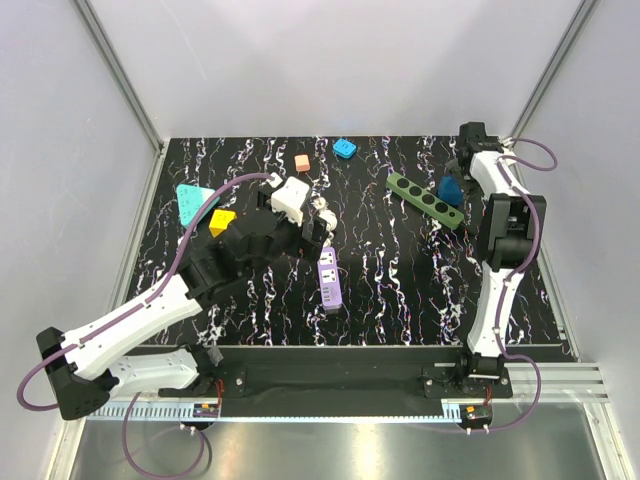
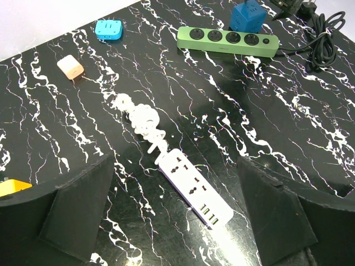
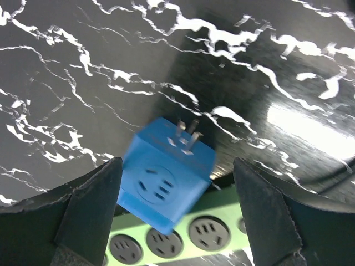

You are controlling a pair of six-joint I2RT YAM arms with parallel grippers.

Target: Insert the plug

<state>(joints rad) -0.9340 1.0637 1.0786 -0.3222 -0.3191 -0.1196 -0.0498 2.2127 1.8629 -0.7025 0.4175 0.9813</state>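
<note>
Marble table [image 1: 400, 290]: two strips, green strip [image 2: 227, 40], white strip [image 2: 197, 188]; one blue plug [image 3: 161, 188]; left pincer [image 2: 175, 166], right pincer [image 3: 176, 185] spread wide.

No text, brand, number or sign is legible in any view. The faces of the white-and-purple plastic power strip [image 2: 197, 188], the green plastic power strip [image 2: 222, 45] and the blue cube-shaped plastic adapter [image 3: 166, 177] are too small or too blurred to read.
</note>
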